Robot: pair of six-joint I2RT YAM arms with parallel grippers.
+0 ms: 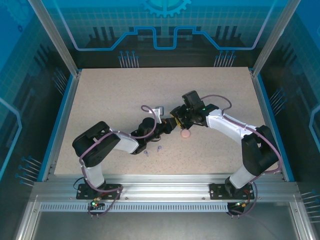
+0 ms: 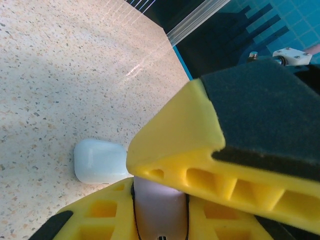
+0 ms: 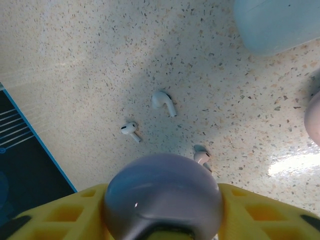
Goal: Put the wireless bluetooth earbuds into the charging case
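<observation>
A purple case (image 3: 161,194) is being gripped mid-worktop (image 1: 100,100) by the left gripper (image 2: 160,222) as the right gripper (image 3: 162,220) opens around it, probably for opening its lid. Earbuds (image 3: 164,102) are lying loose toward the front edge.

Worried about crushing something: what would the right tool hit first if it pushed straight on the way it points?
Opening around the rounded purple charging case, the right tool would probably first meet the tiny pale stemmed earbud just beyond it on the speckled table, though depth is unclear.
</observation>
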